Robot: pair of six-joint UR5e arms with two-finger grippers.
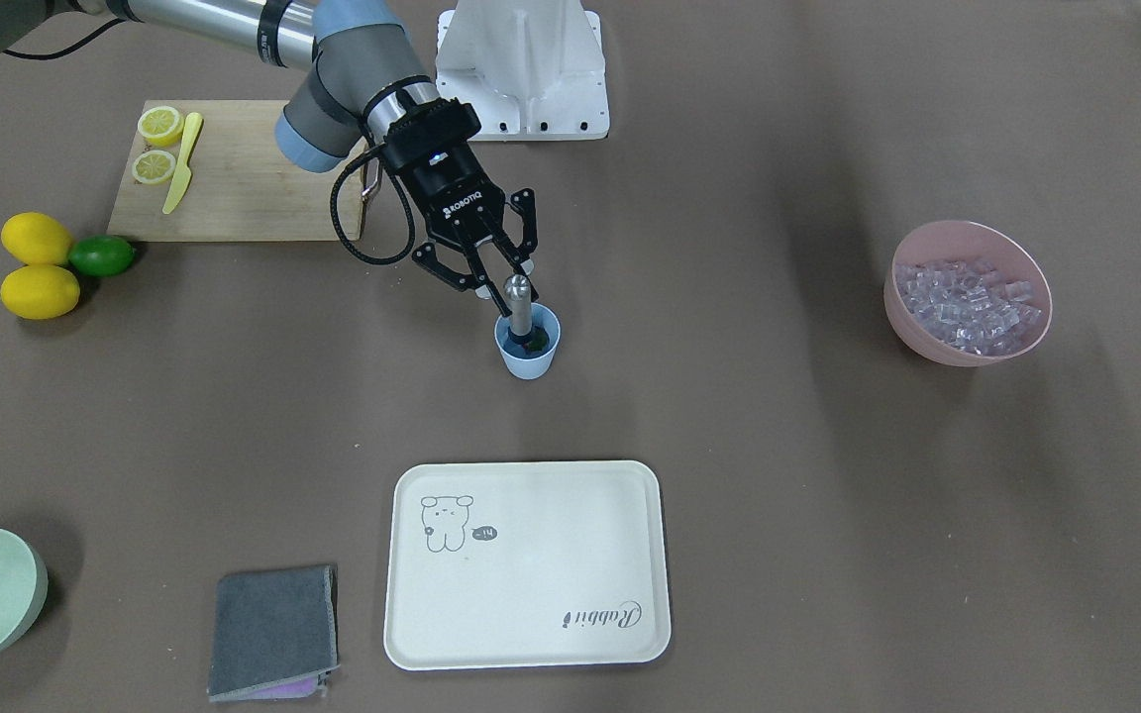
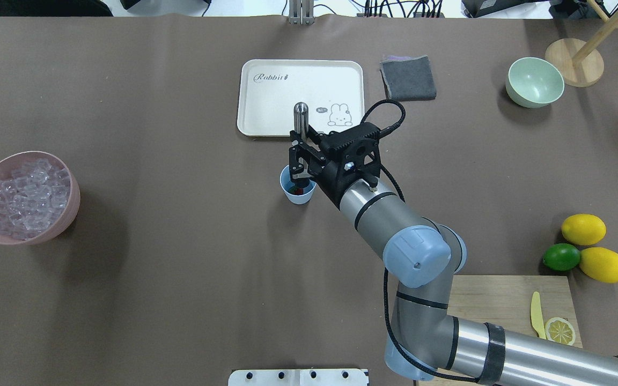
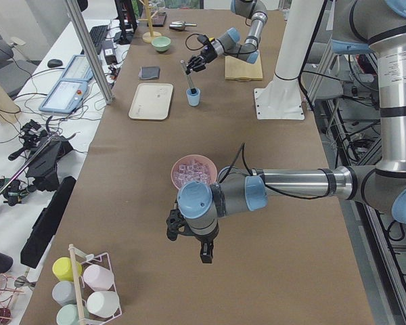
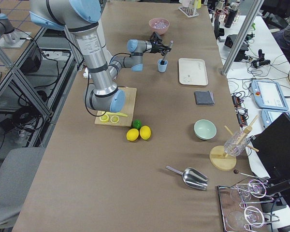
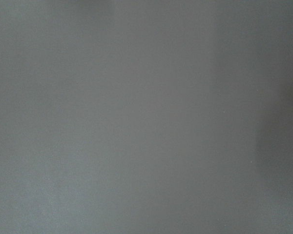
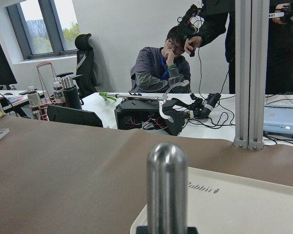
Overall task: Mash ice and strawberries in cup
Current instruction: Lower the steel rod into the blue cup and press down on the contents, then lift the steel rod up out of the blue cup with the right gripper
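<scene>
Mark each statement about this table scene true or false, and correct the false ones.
1. A metal muddler stands in the light-blue cup. True.
2. The pink bowl holds only lemons. False: the pink bowl holds ice cubes.
3. Two whole lemons and a lime lie near the cutting board. True.
4. The yellow knife lies in the pink bowl. False: it lies on the cutting board, beside the lemon halves.
5. No gripper is near the cup. False: the right gripper is at it.
</scene>
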